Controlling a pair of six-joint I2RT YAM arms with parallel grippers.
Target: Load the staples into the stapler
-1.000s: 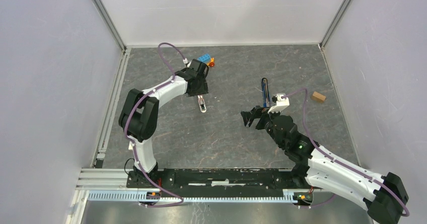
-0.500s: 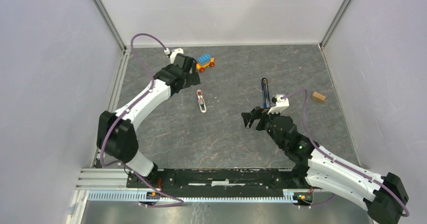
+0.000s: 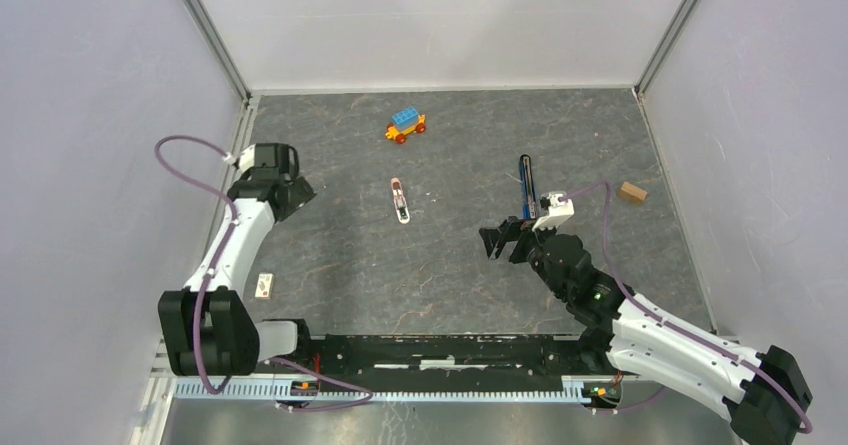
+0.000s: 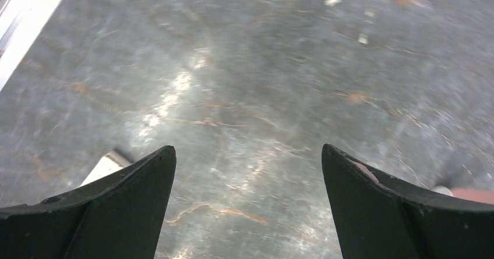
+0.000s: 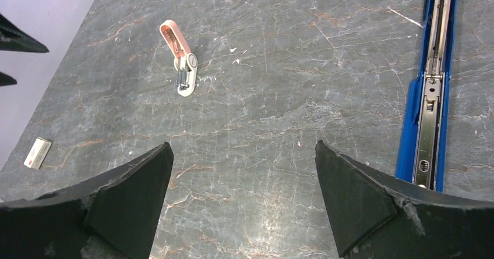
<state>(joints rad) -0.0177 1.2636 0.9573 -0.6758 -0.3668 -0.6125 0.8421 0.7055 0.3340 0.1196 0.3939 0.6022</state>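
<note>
**Both grippers wide and empty; staples not yet picked up**

The stapler (image 3: 526, 187) lies opened flat on the table (image 3: 440, 285), right of centre, its silver rail facing up along the blue body. It sits just beyond and to the right of the right gripper (image 3: 497, 237), whose 2 fingers stand wide apart and hold nothing. The right wrist view shows the rail at its right edge, outside the span of the jaws.

The left gripper (image 3: 297, 191) hangs at the far left of the table, fingers also spread wide and empty, well apart from the stapler. Its wrist view is blurred and shows mostly bare table.

A small white box (image 3: 265, 284) lies near the left arm's base. I judge it the likeliest holder of the staples, though no loose staples can be made out. A pink-and-white item (image 3: 400, 202) lies mid-table; a toy car (image 3: 406, 125) and a wooden block (image 3: 631, 192) sit apart and matter little.

The step in hand looks like fetching the staples. To do it well, the left gripper should descend squarely over the box, straddle its short sides and close gently. The right gripper would best steady the stapler's blue body, keeping the rail clear.
</note>
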